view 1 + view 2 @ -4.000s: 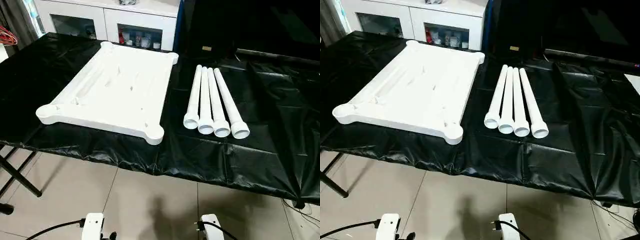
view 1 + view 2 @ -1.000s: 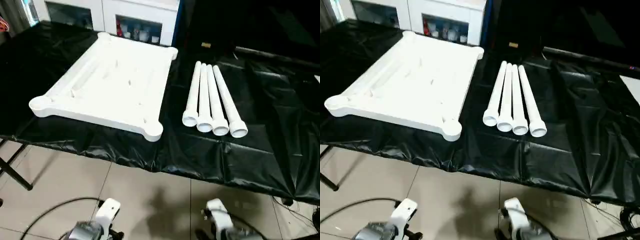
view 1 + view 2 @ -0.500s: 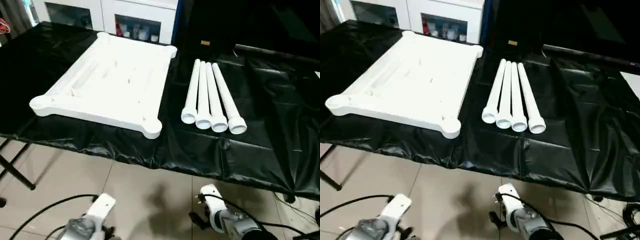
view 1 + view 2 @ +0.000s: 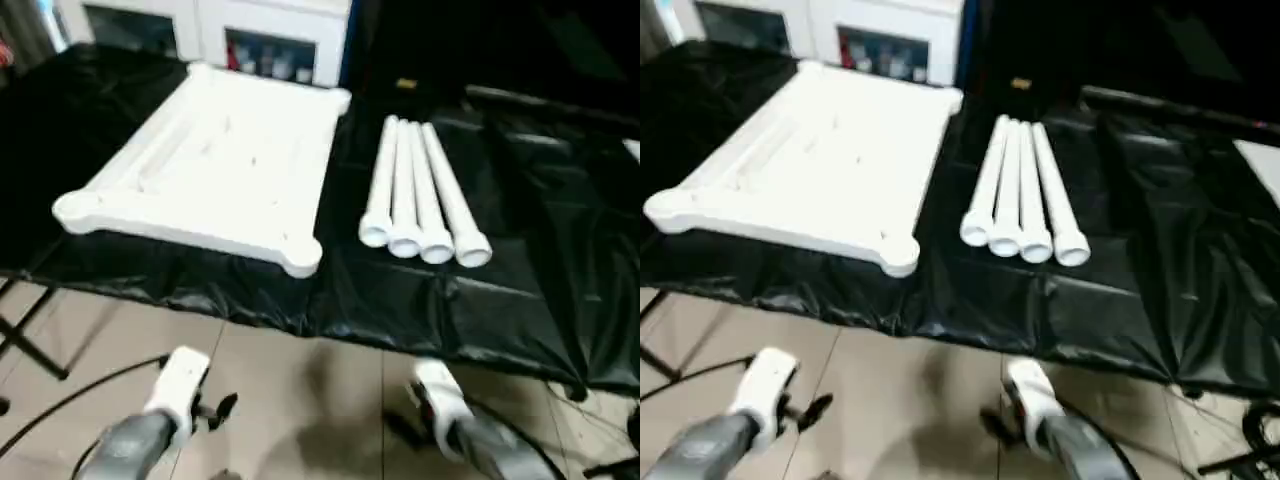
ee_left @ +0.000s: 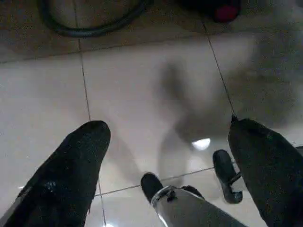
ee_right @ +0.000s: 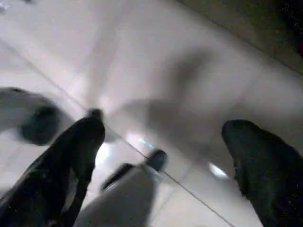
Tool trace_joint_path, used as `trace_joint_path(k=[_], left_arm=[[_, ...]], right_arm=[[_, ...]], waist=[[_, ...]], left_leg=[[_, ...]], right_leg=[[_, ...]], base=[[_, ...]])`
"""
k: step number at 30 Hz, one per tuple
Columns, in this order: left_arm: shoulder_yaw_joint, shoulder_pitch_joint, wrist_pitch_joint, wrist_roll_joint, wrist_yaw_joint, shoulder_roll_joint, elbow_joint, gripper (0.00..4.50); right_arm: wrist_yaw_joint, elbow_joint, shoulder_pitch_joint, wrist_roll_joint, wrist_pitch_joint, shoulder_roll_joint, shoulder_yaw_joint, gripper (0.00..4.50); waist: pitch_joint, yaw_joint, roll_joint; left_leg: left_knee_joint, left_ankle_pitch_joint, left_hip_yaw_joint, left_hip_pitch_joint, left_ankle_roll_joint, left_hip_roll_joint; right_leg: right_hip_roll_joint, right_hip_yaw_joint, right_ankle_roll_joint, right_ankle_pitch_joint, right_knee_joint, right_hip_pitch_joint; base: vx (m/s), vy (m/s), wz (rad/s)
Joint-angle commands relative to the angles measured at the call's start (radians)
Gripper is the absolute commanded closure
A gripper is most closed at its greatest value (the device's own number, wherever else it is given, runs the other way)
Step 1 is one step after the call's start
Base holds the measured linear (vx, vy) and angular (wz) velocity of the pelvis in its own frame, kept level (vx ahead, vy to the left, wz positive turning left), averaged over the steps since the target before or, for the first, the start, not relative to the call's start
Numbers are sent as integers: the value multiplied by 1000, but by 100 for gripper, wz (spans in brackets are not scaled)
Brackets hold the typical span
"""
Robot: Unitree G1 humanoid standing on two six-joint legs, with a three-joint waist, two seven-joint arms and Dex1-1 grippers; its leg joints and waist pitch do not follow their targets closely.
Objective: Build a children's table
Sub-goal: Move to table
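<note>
The children's table lies in parts on a black-covered table. Its white rimmed top (image 4: 215, 160) rests underside up at the left, a rounded socket at each corner. To its right, several white tapered legs (image 4: 415, 195) lie side by side, flared ends toward the front edge. Both silver forearms hang low in front of the table, over the floor: the left arm (image 4: 150, 425) and the right arm (image 4: 460, 430). My left gripper (image 5: 165, 125) is open over bare tiles with nothing between its fingers (image 5: 71, 165). My right gripper (image 6: 163, 124) is likewise open and holds nothing.
A white cabinet (image 4: 255, 35) with glass doors stands behind the table. The black sheet (image 4: 530, 260) hangs over the front edge. Dark stand legs (image 4: 30, 345) slant at the left. Cables lie on the tiled floor (image 4: 290, 390) at the right (image 4: 1260, 430) and under the left gripper (image 5: 90, 28).
Both forearms have come up further into the picture from the bottom edge. The camera has tilted slightly. The top and legs lie as before; both grippers stay wide open.
</note>
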Motion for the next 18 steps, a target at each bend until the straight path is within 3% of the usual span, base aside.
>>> trace_joint_path(k=[1,2,3,6,9,11,15,18], left_arm=[[7,16,18,-12,-12,3,-67,0],[6,17,18,-11,-13,4,-69,0],[1,27,20,-5,-14,8,-81,0],[-25,33,21,13,-18,16,-84,0],[-50,41,19,15,-40,28,-95,0],[-55,91,12,-36,-109,53,-199,0],[5,133,-14,-130,-164,54,-319,0],[42,143,-6,-176,-173,54,-380,0]], right_arm=[[54,-104,27,3,36,-41,26,7],[57,-109,31,0,36,-44,30,7],[76,-135,54,-17,29,-61,56,7],[99,-167,88,-67,-10,-88,118,7],[124,-191,89,-77,-35,-92,137,7],[176,-266,105,-54,-47,-99,147,7],[214,-313,105,9,-80,-99,121,7],[255,-426,119,70,-38,-129,93,7]], waist=[[-36,5,11],[-33,4,11],[-28,3,14],[-27,2,15],[-29,0,18],[-30,-1,17],[-30,-2,18],[-28,3,17]], left_leg=[[-76,-40,-50,6,128,117],[-78,-57,-50,4,125,117],[-84,-126,-51,8,95,117],[-85,-157,-54,9,56,117],[-89,-156,-59,7,38,118],[-89,-152,-61,2,37,120],[-84,-120,-55,5,59,117],[-84,-128,-55,6,64,117]], right_leg=[[-117,71,-268,91,-60,37],[-117,73,-263,57,-64,36],[-118,74,-250,-70,-79,29],[-117,77,-224,-128,-85,27],[-117,77,-214,-108,-81,27],[-121,78,-215,-72,-76,33],[-117,78,-253,13,-68,32],[-116,78,-242,-1,-69,36]], base=[[0,0,0],[0,0,0],[0,0,0],[0,0,0],[0,0,0],[0,0,0],[0,0,0],[0,0,0]])
